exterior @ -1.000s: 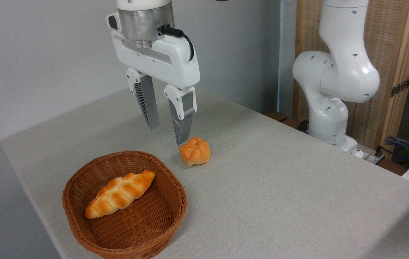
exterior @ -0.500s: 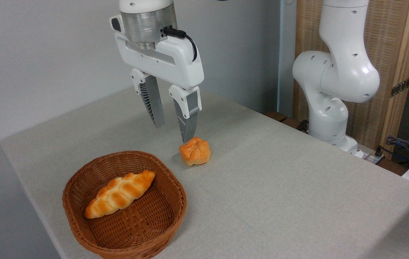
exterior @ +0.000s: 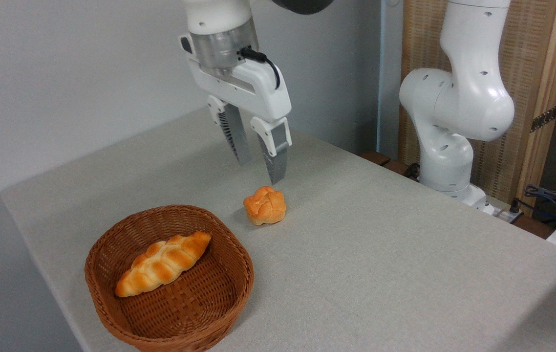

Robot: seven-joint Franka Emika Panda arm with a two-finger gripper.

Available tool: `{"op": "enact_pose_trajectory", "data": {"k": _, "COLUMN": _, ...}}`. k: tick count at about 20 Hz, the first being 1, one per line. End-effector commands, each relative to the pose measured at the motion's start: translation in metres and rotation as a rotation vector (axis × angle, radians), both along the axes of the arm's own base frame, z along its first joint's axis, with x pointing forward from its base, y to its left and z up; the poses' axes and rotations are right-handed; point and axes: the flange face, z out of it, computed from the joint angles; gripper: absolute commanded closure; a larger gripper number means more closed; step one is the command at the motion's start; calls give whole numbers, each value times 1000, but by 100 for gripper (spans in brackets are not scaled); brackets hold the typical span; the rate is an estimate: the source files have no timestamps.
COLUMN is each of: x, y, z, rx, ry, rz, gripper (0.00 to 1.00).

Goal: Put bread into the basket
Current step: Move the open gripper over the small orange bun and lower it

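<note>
The bread (exterior: 265, 205), a small round golden-orange bun with a knotted top, lies on the grey table just to the right of the basket. The brown wicker basket (exterior: 239, 288) stands at the front left of the table, and a long braided loaf (exterior: 163, 263) rests inside it. My gripper (exterior: 261, 172) hangs in the air above and slightly behind the bun, apart from it. Its two grey ribbed fingers (exterior: 276, 156) point down and stand open, with nothing between them.
The white arm base (exterior: 454, 117) stands off the table's far right edge, with cables (exterior: 551, 198) beside it. A grey wall runs behind the table, and a wooden panel (exterior: 542, 73) rises at the right. The table's left edge lies close to the basket.
My gripper has moved to the right and away from the camera, from beside the bun's left to above and behind it. Bun, basket and loaf have stayed put.
</note>
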Motion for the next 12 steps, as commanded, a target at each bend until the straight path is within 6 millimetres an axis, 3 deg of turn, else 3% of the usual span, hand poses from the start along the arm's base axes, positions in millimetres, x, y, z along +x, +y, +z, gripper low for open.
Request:
{"op": "enact_pose_trajectory", "data": {"k": 1, "x": -39, "y": -6, "z": -27, "rx": -12, "ry": -17, "rz": -17, "gripper": 0}}
{"op": "enact_pose_trajectory", "data": {"k": 6, "x": -58, "y": -38, "z": -57, "rx": -25, "ry": -60, "rz": -77, "gripper": 0}}
{"op": "enact_pose_trajectory", "data": {"k": 12, "x": -72, "y": -51, "z": -83, "rx": -42, "ry": -112, "rz": -107, "gripper": 0}}
